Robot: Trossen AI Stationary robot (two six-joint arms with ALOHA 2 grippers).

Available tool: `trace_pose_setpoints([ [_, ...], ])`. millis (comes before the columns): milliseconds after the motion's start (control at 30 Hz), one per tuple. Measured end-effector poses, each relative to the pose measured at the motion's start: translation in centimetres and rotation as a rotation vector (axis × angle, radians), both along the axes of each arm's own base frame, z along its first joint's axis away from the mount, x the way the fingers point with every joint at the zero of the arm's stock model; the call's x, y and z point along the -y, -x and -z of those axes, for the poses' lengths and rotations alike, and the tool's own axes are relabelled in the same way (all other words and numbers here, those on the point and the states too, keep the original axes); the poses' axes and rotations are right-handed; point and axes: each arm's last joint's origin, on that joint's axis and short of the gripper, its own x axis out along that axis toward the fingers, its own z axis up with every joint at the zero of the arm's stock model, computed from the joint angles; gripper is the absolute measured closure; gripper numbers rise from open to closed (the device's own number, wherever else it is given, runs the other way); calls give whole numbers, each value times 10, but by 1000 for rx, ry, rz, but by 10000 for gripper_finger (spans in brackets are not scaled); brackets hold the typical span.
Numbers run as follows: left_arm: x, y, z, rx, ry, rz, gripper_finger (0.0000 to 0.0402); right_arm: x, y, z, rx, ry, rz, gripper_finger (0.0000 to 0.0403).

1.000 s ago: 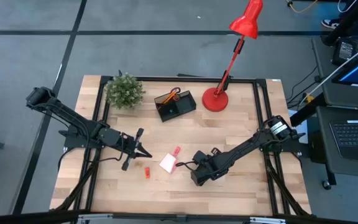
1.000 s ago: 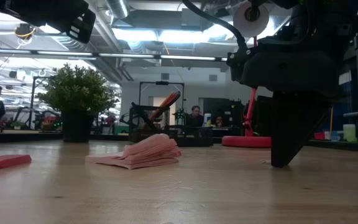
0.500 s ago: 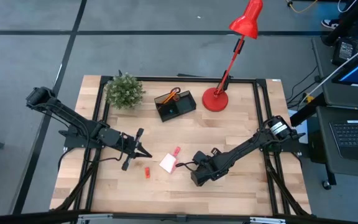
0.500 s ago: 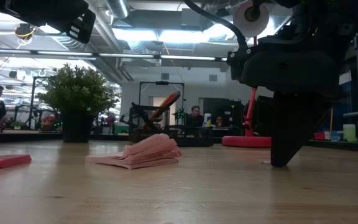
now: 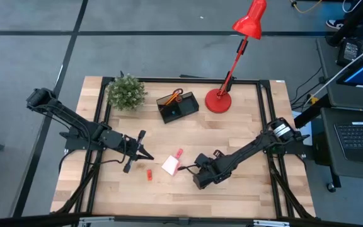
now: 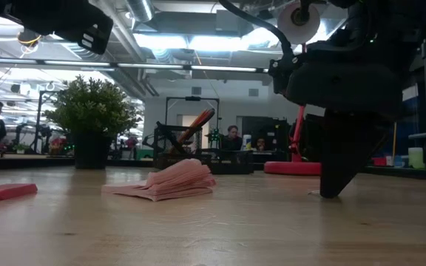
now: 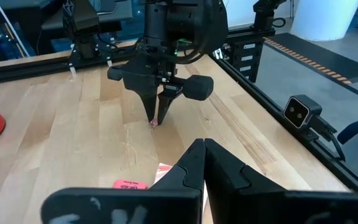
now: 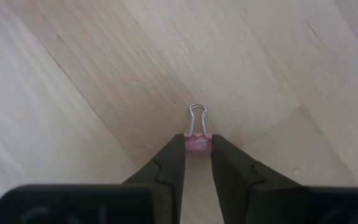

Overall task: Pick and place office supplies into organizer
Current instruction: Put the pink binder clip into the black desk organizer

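High view: up above, looking straight down on the whole table [image 5: 232, 195]. Low view: down at table height, looking level across into the room. Left wrist view: looking along the table at the right gripper [image 7: 156, 119]. Right wrist view: very close to the wood. Shared by high and low: the plant [image 5: 126, 92], near the table's far left corner.

Table [image 5: 244, 189]: plant [image 5: 126, 92] back left | organizer [image 5: 178, 106] back centre, lamp base [image 5: 218, 101] just right of it | note pad [image 5: 170, 166] front centre, small block [image 5: 149, 174] to its left, another block [image 5: 179, 152] just behind it.
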Motion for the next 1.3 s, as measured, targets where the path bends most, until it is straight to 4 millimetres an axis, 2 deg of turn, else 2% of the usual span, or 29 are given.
trace_pose_setpoints([
  [300,0,0,0,0,0,0,399,-1,-10,-10,62,64,-46,331],
  [600,0,0,0,-1,-1,0,399,-6,-22,-31,119,118,-101,331],
  [1000,0,0,0,-1,-1,0,400,-11,-41,-84,202,259,-201,332],
  [1300,0,0,2,-15,-7,1,400,2,-29,-137,309,374,-215,332],
])
